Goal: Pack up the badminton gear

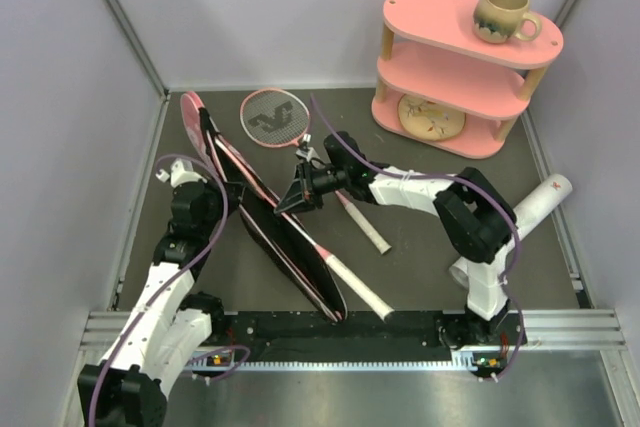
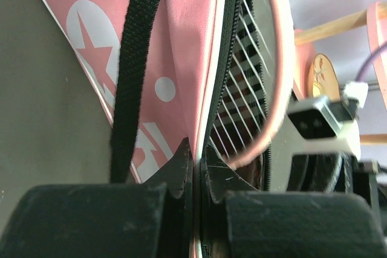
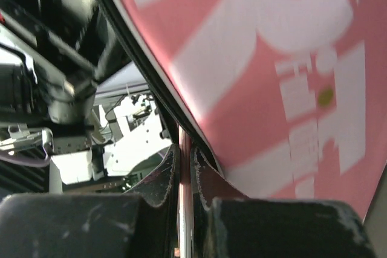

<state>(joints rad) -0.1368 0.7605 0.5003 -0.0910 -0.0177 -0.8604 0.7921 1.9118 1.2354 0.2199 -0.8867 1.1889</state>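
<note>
Two claws clamp shut: your left claw (image 2: pixel 195 156) on one edge of the pink bag, your right claw (image 3: pixel 184 156) on a racket's shaft; the bag lies diagonally, wide end far-left.

The bag (image 1: pixel 270 232) is lying slantwise from 11 to 6 o'clock, splitting the mat (image 1: pixel 418 280). The left gripper (image 2: pixel 195 155) and right gripper (image 3: pixel 184 149) are pinching its edge and a racket's shaft respectively and bridging the middle. A loose racket (image 1: pixel 272 117) is running from 12 towards 5 o'clock just beside it. The shelf (image 1: pixel 420 12) is filling the 1 o'clock corner. The tube (image 1: pixel 545 202) is lying at 3 o'clock, partly under the right arm (image 1: pixel 470 217). Bare mat is showing at 5 o'clock between the racket's handle and that arm, and at 12 o'clock between racket and shelf.
</note>
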